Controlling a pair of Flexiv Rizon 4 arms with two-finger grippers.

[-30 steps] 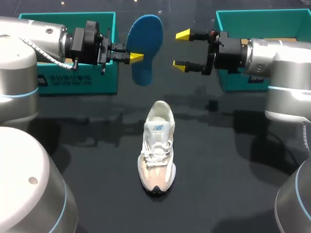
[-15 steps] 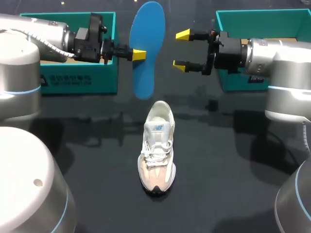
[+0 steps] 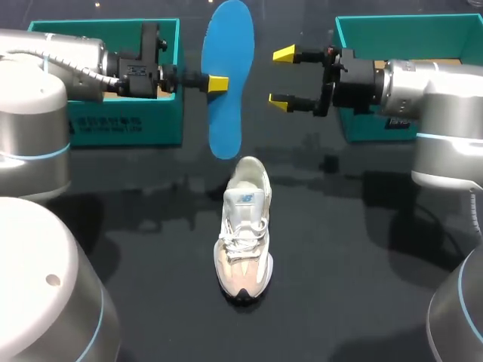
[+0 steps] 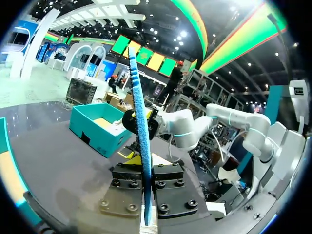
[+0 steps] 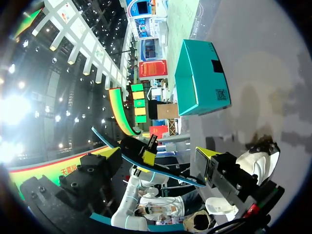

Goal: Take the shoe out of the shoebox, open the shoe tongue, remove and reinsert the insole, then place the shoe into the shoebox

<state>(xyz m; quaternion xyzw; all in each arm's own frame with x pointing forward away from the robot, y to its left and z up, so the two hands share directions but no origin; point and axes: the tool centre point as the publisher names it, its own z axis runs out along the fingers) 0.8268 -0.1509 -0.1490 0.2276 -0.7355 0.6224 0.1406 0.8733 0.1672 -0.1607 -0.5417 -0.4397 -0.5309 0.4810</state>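
Black table (image 3: 362, 264). At its far edge, left box (image 3: 121, 124) toward the left corner and right box (image 3: 377, 30) toward the right, both teal and open-topped. Near the table's middle, shoe (image 3: 245, 234) upright on its sole, toe toward the near edge, well apart from both boxes. In the air between the boxes, blue insole (image 3: 226, 113) on edge. Left gripper (image 3: 216, 83) clenched on the insole, one finger on each face. Right gripper (image 3: 283, 78) released, fingers spread, just beside the insole, apart from it
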